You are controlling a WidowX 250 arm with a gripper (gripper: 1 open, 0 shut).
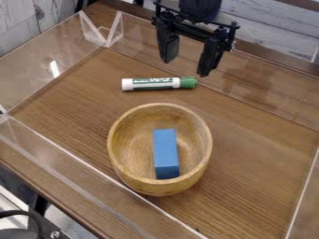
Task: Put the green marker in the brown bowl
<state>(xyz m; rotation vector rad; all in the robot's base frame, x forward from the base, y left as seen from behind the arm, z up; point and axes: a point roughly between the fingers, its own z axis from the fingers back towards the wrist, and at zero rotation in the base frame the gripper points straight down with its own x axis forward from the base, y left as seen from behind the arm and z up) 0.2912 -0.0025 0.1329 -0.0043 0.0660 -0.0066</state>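
The green marker [159, 84] lies flat on the wooden table, white barrel to the left and green cap to the right. My gripper [187, 58] hangs just behind and above its cap end, pointing down, fingers spread wide with nothing between them. The brown bowl [122, 133] sits nearer the front, below the marker, with a blue rectangular block [166, 154] lying inside it.
Clear acrylic walls [37, 56] fence the wooden tabletop on all sides, with a folded clear stand [100, 28] at the back left. Bare wood lies between the marker and the bowl and to the right of the bowl.
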